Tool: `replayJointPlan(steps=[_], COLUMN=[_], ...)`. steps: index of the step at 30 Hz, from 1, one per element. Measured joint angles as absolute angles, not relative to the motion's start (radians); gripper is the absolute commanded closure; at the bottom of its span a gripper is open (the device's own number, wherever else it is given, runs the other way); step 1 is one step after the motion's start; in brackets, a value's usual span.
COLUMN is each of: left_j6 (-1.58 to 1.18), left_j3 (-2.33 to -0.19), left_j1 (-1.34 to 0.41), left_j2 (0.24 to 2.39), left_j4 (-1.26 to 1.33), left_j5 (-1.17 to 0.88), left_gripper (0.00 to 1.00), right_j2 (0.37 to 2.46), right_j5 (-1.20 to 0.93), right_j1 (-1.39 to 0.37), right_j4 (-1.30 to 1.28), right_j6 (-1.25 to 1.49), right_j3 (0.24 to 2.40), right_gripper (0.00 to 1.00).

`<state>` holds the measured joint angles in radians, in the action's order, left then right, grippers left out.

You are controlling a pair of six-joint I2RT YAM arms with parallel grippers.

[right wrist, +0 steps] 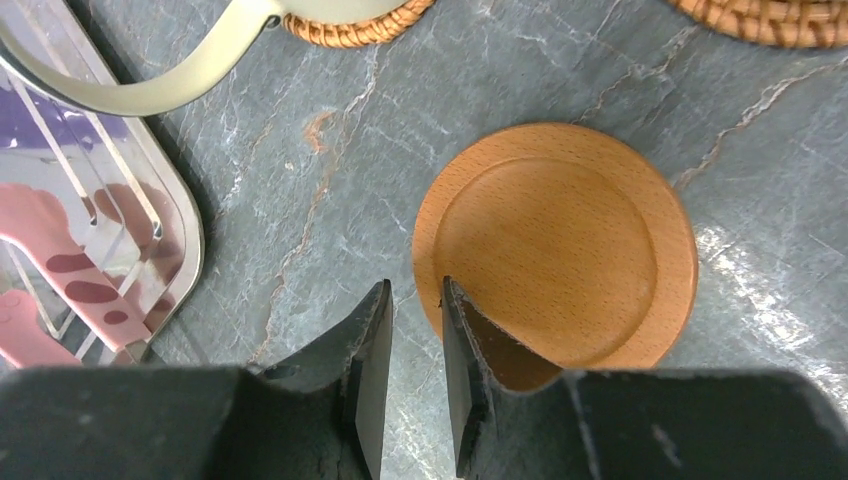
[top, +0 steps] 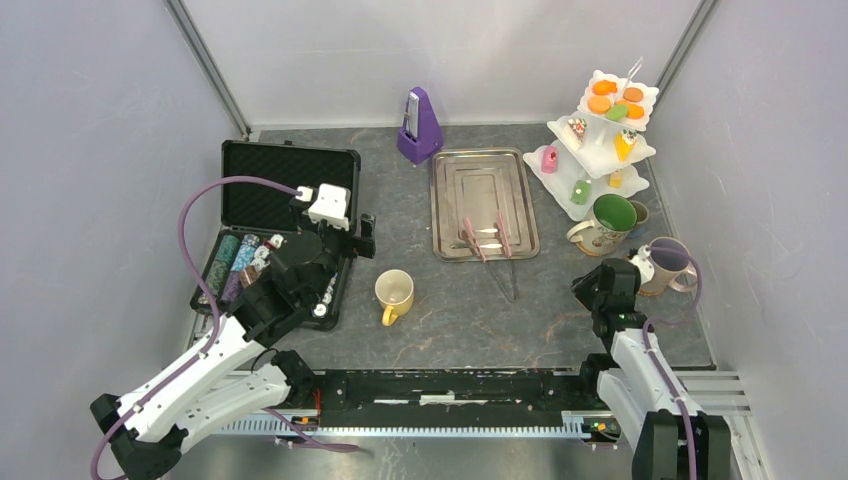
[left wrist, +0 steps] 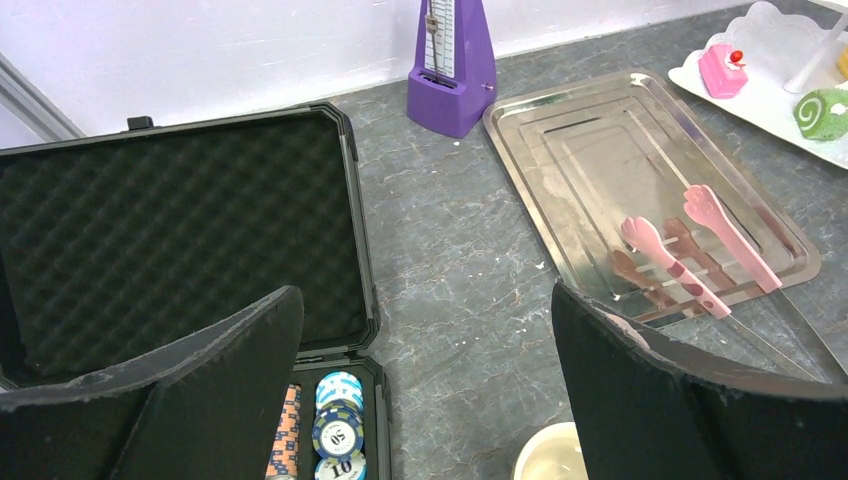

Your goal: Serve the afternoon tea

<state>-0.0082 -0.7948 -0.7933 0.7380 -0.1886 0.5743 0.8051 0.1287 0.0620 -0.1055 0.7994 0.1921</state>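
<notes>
At the right edge of the worktop [top: 450, 320] the right tool [right wrist: 416, 285], nearly shut, overlaps a round wooden coaster [right wrist: 560, 250] (left tool [left wrist: 425, 295] gapes above the foam-lined chip case [left wrist: 170, 220]); pastries [top: 601, 103] fill the far-right corner's white tiered stand [top: 560, 178].

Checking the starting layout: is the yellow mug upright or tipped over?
Upright. The yellow mug stands on the table, its round mouth facing up toward the top camera; the inside looks empty.

Chip case [top: 285, 185] left, tiered stand [top: 597, 143] right — tray [top: 482, 190] with tongs [top: 471, 240] between. Metronome [top: 419, 125] behind the tray, mug [top: 394, 291] before it.
</notes>
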Motion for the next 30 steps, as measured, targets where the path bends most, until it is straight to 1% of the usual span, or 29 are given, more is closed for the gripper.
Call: replayJointPlan(steps=[2,3,6,10,12,16,19,22,25,30], left_j6=[-0.008,-0.008,-0.008,-0.008,-0.008,-0.008,-0.008,-0.008,-0.008,-0.008], left_j3=[-0.794,-0.794,-0.794,-0.794,-0.794,-0.794,-0.794,-0.794,-0.794,-0.794], left_j1=[-0.793,-0.793,-0.793,-0.793,-0.793,-0.793,-0.793,-0.793,-0.793,-0.793], left_j2=[0.737,0.736,0.730,0.723,0.721,0.707,0.698,0.692,0.685,0.673], left_j4=[-0.188,-0.188,-0.188,-0.188,-0.189,-0.189,-0.188,-0.189,-0.189,-0.186], left_j5=[0.574,0.574,0.574,0.574,0.574,0.574,0.574,0.574,0.575,0.577], left_gripper=[0.01,0.01,0.01,0.01,0.01,0.01,0.01,0.01,0.01,0.01], right_j2=[0.802,0.796,0.765,0.707,0.665,0.594,0.605,0.661,0.756,1.045], right_j5=[0.124,0.120,0.103,0.081,0.076,0.033,-0.016,-0.027,0.011,0.150], right_j1=[0.054,0.052,0.045,0.038,0.034,0.004,-0.085,-0.255,-0.453,-0.821], right_j4=[-0.107,-0.108,-0.128,-0.177,-0.205,-0.237,-0.253,-0.257,-0.257,-0.275], right_j6=[0.800,0.799,0.781,0.688,0.622,0.483,0.415,0.398,0.422,0.516], right_j3=[0.192,0.192,0.192,0.210,0.240,0.336,0.429,0.505,0.554,0.688], right_gripper=[0.67,0.64,0.48,0.23,0.16,0.10,0.06,0.02,0.02,0.02])
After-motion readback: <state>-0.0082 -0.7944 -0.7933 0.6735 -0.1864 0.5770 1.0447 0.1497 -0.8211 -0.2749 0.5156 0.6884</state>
